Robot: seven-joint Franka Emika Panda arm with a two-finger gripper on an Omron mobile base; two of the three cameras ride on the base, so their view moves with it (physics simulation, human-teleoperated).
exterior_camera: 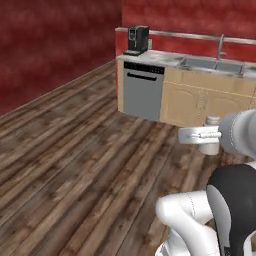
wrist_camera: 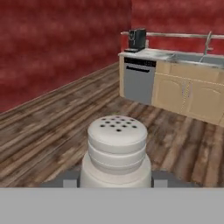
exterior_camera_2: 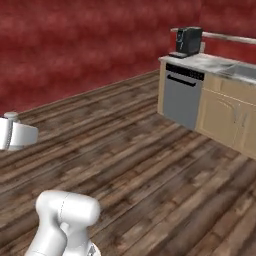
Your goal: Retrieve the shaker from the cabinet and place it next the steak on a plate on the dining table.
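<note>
Left base view: the gripper [exterior_camera: 210, 136] hung over the wood floor [exterior_camera: 75, 165], out from the white arm [exterior_camera: 200, 220] at lower right. The shaker [exterior_camera: 212, 121] showed as a small pale cap poking up above the hand, with a greyish bit below it. It looked held, though the contact itself was hard to read here. Beyond stood a surface [exterior_camera: 165, 57] along the red wall [exterior_camera: 50, 45], with a coffee machine [exterior_camera: 137, 39] at its left end, a sink [exterior_camera: 210, 64] and faucet [exterior_camera: 221, 45] toward the right, and a dishwasher [exterior_camera: 142, 96] under the left end.

Right base view: the hand sat at the left edge with the shaker cap [exterior_camera_2: 10, 117] just above it. Jaws could not be judged from this side. Floor, coffee machine [exterior_camera_2: 187, 41] and dishwasher [exterior_camera_2: 182, 100] lay to the right. Table, plate and steak were nowhere in these frames.

Hand view: the shaker [wrist_camera: 116, 151] stood upright and close, perforated cap on top, with the dark fingertips [wrist_camera: 70, 178] pressed on either side of its base. So the jaws were clamped on the shaker and it was carried clear of the floor.

Judgement: the fetch from the cabinet looked done and this was the carry step, roughly midway. The next move called for the base to turn and drive until the dining table and plate came into sight, keeping the shaker upright and the grip firm. Then a lowering beside the steak on the plate, not onto it, before release.
</note>
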